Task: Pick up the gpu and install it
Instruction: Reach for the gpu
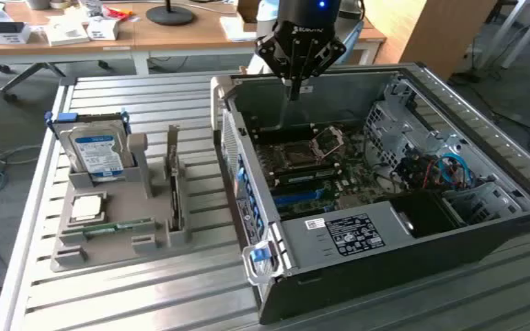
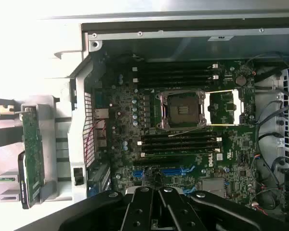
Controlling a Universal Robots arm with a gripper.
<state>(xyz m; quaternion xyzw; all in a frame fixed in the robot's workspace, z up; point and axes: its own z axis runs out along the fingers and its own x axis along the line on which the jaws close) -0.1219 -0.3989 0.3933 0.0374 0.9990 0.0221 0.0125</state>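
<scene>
The gpu (image 1: 174,181) stands on edge in a slot of the grey holder (image 1: 108,252), to the exterior view's left of the open computer case (image 1: 385,207). In the wrist view the gpu (image 2: 32,154) shows as a green board with a dark edge, beside the case wall. My gripper (image 1: 292,91) hangs shut above the inside of the case, well apart from the gpu, with nothing between its fingers. Its black fingers (image 2: 149,211) meet over the motherboard (image 2: 183,125), near the blue slots (image 2: 176,171).
The holder also carries a blue-labelled hard drive (image 1: 99,153), a square processor chip (image 1: 88,207) and a narrow memory stick (image 1: 118,226). Cables and a drive cage (image 1: 430,165) crowd the case's far side. A slatted metal table (image 1: 154,296) bears everything; a cluttered desk (image 1: 81,31) stands behind.
</scene>
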